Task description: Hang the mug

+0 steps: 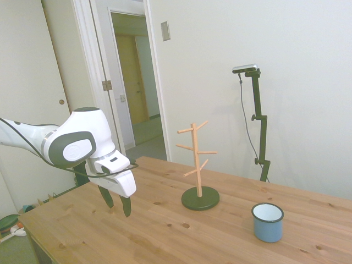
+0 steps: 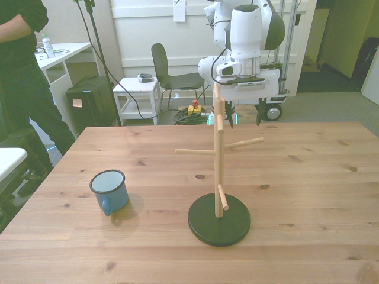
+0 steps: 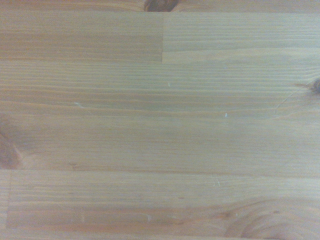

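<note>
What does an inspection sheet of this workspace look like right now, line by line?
Surface: wooden table, bare wood under the wrist camera.
Job's things: mug upright on the table, empty, apart from the peg tree; no peg carries anything.
Clutter: nothing seen on the table.
Grippers: gripper open, fingers pointing down above the table, holding nothing, away from the mug.
Cables: black cable along the arm.
Surroundings: person standing at the front view's left; chair, open doorway.
</note>
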`<state>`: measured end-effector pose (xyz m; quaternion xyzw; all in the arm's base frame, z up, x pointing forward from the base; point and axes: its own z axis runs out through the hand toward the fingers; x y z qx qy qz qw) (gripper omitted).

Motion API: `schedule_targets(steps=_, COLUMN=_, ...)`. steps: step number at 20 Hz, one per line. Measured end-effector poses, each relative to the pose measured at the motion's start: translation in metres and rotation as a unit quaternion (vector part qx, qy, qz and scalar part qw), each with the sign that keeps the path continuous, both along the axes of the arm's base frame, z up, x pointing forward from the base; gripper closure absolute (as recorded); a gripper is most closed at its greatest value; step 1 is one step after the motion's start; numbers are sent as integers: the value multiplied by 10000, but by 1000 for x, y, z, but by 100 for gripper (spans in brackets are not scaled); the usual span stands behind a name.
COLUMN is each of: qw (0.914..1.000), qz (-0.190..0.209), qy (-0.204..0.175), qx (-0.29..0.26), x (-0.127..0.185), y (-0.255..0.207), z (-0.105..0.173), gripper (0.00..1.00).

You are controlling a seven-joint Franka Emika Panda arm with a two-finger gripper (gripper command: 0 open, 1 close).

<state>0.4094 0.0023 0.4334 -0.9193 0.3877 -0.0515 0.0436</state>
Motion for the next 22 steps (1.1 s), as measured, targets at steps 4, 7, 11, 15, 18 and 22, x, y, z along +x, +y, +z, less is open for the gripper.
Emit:
schedule_targets(steps=4, qw=10000, qz=16, qy=31, qx=0, x=0, y=1, z=-2, gripper=0)
schedule_targets(steps=7, qw=10000, qz=-33, qy=37, qx=-9, x=-1, y=-6, z=-3, gripper=0)
schedule_targets(steps=11, qw=9996, qz=-257, qy=-36, qx=57, x=0, y=-40, z=2, gripper=0)
schedule_targets(steps=15, qw=9986, qz=-475, qy=-150, qx=160, x=5, y=-86, z=11, gripper=0)
schedule_targets(steps=18, qw=9973, qz=-669, qy=-202, qx=216, x=14, y=-124, z=15, gripper=0)
schedule_targets(steps=22, qw=9952, qz=-909, qy=-269, qx=243, x=25, y=-175, z=22, gripper=0)
